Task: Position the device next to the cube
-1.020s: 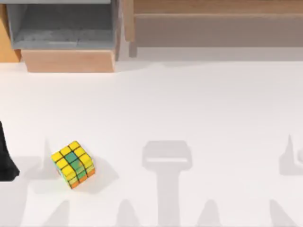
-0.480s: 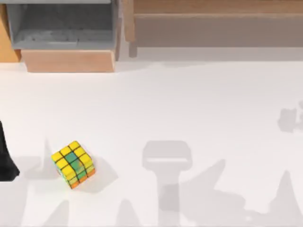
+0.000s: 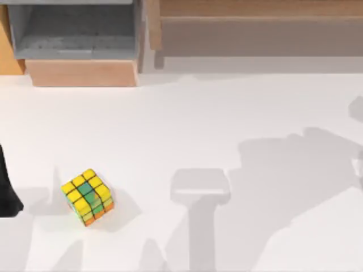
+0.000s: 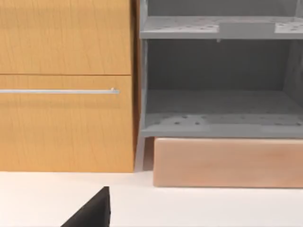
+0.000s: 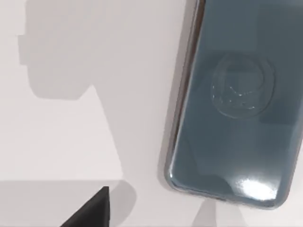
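Right wrist view: device (image 5: 232,99) flat on table (glossy face up), gripper state unclear.

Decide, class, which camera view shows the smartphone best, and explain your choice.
The right wrist view: the smartphone lies flat on the white table, its glossy teal-grey face, silver rim and faint round mark seen close. The top view gives the cube and shadows instead; the left wrist view faces the cabinet.
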